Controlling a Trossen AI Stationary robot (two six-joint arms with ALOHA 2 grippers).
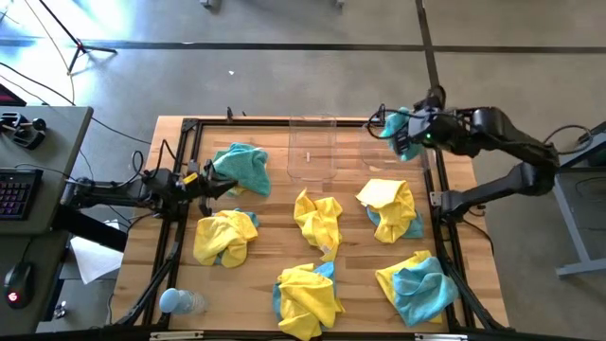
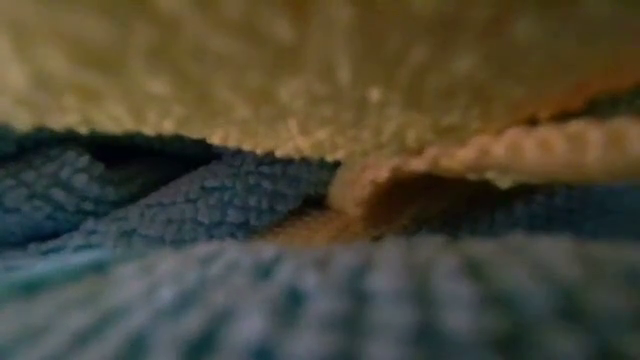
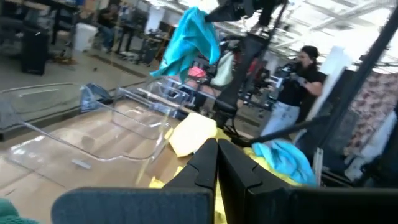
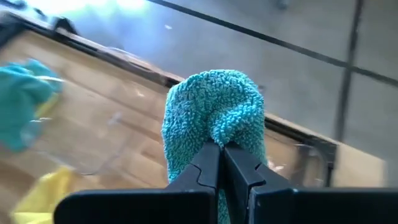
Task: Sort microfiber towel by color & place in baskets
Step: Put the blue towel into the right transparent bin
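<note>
Wooden desk, bottle, and a workstation beside it

The slatted wooden desk (image 1: 355, 251) stands on a grey floor (image 1: 284, 80); a pale blue plastic bottle (image 1: 177, 302) lies on its side at the desk's near left corner. Beside the desk on the left sits a grey side table (image 1: 43, 156) carrying a keyboard (image 1: 14, 194) and a mouse (image 1: 16, 280). In the left wrist view, a person in a dark top (image 3: 303, 81) stands in the room beyond.
</note>
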